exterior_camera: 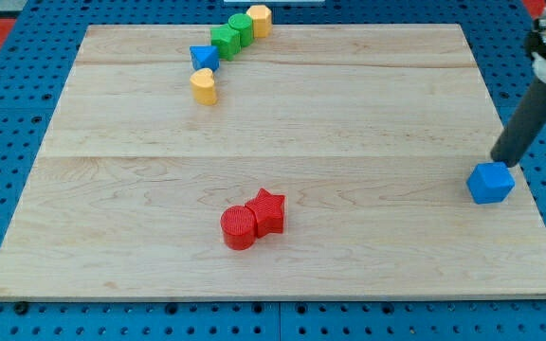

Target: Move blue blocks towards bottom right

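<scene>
A blue cube (490, 183) sits near the board's right edge, a little below mid-height. My tip (499, 161) stands right at the cube's upper edge, touching or almost touching it. A second blue block, triangular (203, 58), lies near the view's top, left of centre, in a curved row with other blocks.
In that row a yellow block (203, 86) lies below the blue triangle, two green blocks (224, 40) (242, 26) and a yellow hexagonal block (260, 19) run up to its right. A red cylinder (239, 228) and a red star (267, 210) touch at bottom centre. The wooden board (349, 114) rests on a blue pegboard.
</scene>
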Action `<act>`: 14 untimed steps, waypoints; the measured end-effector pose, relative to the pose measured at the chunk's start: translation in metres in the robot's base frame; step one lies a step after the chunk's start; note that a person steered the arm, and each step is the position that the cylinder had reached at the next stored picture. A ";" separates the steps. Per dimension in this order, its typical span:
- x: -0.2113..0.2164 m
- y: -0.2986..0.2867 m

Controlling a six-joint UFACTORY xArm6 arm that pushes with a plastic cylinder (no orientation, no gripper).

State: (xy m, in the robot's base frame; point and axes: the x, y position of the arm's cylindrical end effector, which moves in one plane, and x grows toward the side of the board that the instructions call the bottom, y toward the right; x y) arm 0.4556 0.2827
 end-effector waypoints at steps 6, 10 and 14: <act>0.047 -0.069; -0.081 -0.106; -0.180 -0.490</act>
State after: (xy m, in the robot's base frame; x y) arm 0.2753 -0.2076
